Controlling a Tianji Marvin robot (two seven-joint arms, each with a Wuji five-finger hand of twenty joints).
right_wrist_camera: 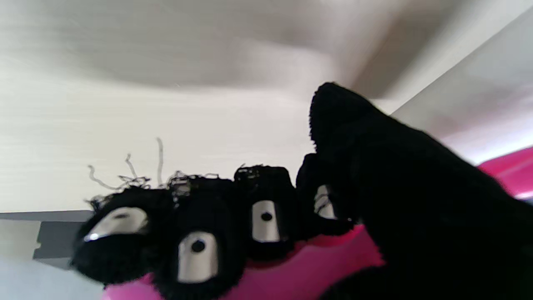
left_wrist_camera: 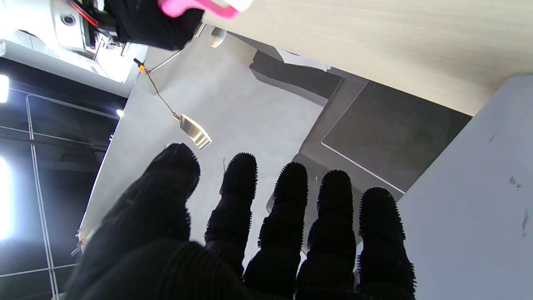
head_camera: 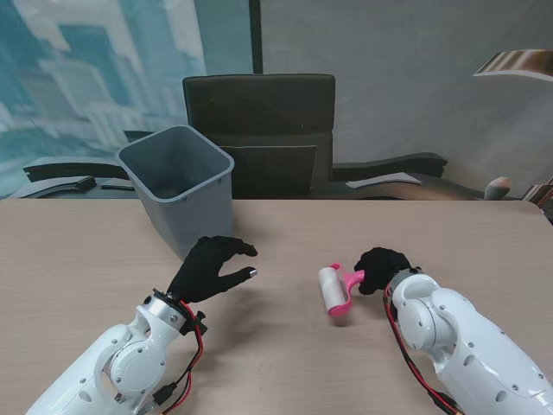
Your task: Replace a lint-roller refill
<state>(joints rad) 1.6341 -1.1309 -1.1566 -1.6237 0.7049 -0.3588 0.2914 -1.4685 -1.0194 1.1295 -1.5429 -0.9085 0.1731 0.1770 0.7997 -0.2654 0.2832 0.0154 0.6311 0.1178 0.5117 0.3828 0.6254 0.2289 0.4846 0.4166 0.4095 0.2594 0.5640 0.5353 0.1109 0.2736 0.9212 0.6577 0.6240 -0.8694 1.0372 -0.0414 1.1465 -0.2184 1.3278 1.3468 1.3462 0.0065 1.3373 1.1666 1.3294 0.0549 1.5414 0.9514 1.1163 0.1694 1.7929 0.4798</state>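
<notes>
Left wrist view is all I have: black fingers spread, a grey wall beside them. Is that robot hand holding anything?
Observer: No. In the stand's view the left robot hand is open above the table, empty.
Operator: And the grey wall?
Observer: It is the grey bin, standing upright just beyond that hand.
Operator: I see something pink at the edge. Is it held?
Observer: Yes. The right robot hand is shut on the pink handle of the lint roller.
Operator: Is the refill on?
Observer: A white roll sits on it, pointing toward the left robot hand.
</notes>
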